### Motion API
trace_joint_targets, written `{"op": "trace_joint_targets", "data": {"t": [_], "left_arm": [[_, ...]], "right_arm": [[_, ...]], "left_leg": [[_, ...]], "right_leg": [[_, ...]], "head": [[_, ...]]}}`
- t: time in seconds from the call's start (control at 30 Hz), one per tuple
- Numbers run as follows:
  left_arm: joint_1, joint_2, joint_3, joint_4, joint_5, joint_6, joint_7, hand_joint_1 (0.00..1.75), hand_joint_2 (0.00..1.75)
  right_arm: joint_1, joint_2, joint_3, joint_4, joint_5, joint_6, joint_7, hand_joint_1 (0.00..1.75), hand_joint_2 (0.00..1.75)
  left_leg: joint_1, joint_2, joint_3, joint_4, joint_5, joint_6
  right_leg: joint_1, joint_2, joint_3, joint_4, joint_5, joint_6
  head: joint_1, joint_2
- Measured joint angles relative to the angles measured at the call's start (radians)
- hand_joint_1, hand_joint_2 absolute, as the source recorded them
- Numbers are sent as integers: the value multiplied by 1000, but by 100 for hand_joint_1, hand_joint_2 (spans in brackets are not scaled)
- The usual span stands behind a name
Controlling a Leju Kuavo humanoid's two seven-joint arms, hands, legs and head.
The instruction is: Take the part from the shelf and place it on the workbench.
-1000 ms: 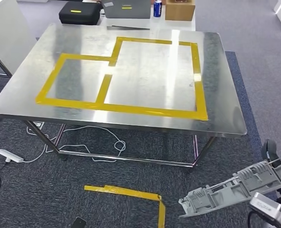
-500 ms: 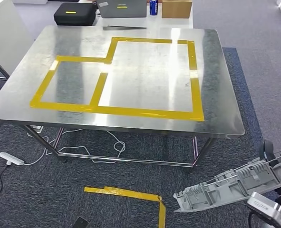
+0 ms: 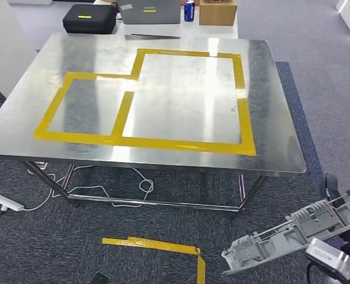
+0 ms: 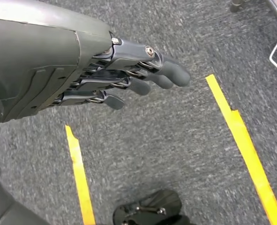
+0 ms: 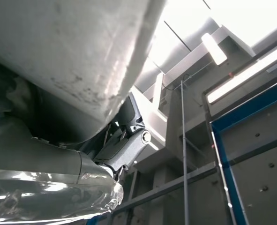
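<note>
The right hand [image 5: 123,150] is gripping the long grey ribbed plastic part [image 3: 294,234] low at near right, short of the steel workbench [image 3: 271,118]; it needs lifting level above the edge. The left hand [image 4: 130,75] is hanging, fingers extended, empty.

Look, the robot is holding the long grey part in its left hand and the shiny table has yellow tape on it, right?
Not quite. In the head view the long grey part is held on the robot's right side, by its right hand. The left hand hangs over the carpet holding nothing, as the left wrist view shows. The shiny table does have yellow tape on it.
</note>
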Motion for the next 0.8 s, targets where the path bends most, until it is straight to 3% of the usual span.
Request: {"op": "trace_joint_targets", "data": {"t": [0.07, 0.13, 0.17, 0.2, 0.27, 0.33, 0.47, 0.53, 0.63, 0.67, 0.7, 0.73, 0.8], "left_arm": [[-3, 0, 0, 0, 0, -1, -1, 0, 175], [-5, 0, 0, 0, 0, -3, -1, 0, 175], [-4, -1, 0, 0, 0, -4, -1, 0, 175], [-4, -1, 0, 0, 0, -4, -1, 0, 175], [-3, -2, 0, 0, 0, -5, -1, 0, 175], [-4, -2, 0, 0, 0, -5, -1, 0, 175], [-5, -1, 0, 0, 0, -4, -1, 0, 175], [-7, -1, 0, 0, 0, -4, -1, 0, 175], [-6, -1, -1, 0, 0, -4, -1, 0, 175], [-4, -2, -1, 0, 0, -4, -1, 0, 175], [-2, -2, -1, 0, 0, -4, 0, 0, 175], [-2, -2, -1, 0, 0, -3, 0, 0, 175], [-2, -1, -3, 0, 0, -3, 0, 0, 175]], "right_arm": [[-3, -4, 0, 0, 0, 0, 1, 175, 175], [-3, -5, 0, 1, 0, 0, 2, 175, 175], [-2, -5, 0, 2, 0, 0, 2, 175, 175], [-1, -5, 0, 2, 0, 0, 2, 175, 175], [-2, -6, 1, 3, -1, 0, 3, 175, 175], [-7, -8, 2, 3, -4, 0, 4, 175, 175], [-9, -11, 5, 5, -11, 0, 9, 175, 175], [-12, -12, 6, 5, -36, 4, 15, 175, 175], [-19, -18, 16, 6, -99, 21, 23, 175, 175], [-21, -19, 20, 7, -108, 24, 24, 175, 175], [-22, -20, 24, 8, -105, 24, 21, 175, 175], [-24, -20, 27, 8, -96, 21, 17, 175, 175], [-29, -20, 36, 9, -75, 13, 5, 175, 175]], "left_leg": [[3, 1, 9, -7, -2, 8], [3, 1, 12, -6, -8, 11], [2, 1, 15, -6, -11, 11], [3, 1, 19, -6, -15, 10], [3, 0, 33, -6, -25, 4], [-1, -1, 41, -3, -36, -6], [-5, -1, 42, 3, -47, -24], [-2, -1, 22, 52, -78, -33], [1, -1, -81, 238, -150, -41], [2, -1, -112, 283, -156, -41], [2, -1, -128, 296, -141, -40], [2, -1, -126, 273, -108, -38], [1, -1, -86, 159, -20, -27]], "right_leg": [[-2, -2, -53, 98, -44, 9], [-3, -3, -133, 228, -85, 15], [-4, -3, -159, 259, -83, 18], [-4, -3, -164, 251, -60, 20], [-8, -8, -121, 137, 21, 22], [-9, -14, -66, 27, 63, 17], [-8, -10, -46, -5, 53, -9], [-10, -11, -37, -8, 48, -21], [-9, -12, -27, -9, 39, -33], [-8, -11, -23, -9, 35, -35], [-7, -9, -18, -9, 31, -35], [-6, -7, -11, -9, 27, -34], [-6, -5, 2, -9, 16, -31]], "head": [[3, 0], [4, 0], [4, 0], [4, 0], [5, 0], [6, 0], [2, 0], [-2, 0], [-5, 0], [-5, 0], [-5, 0], [-5, 0], [-5, 0]]}}
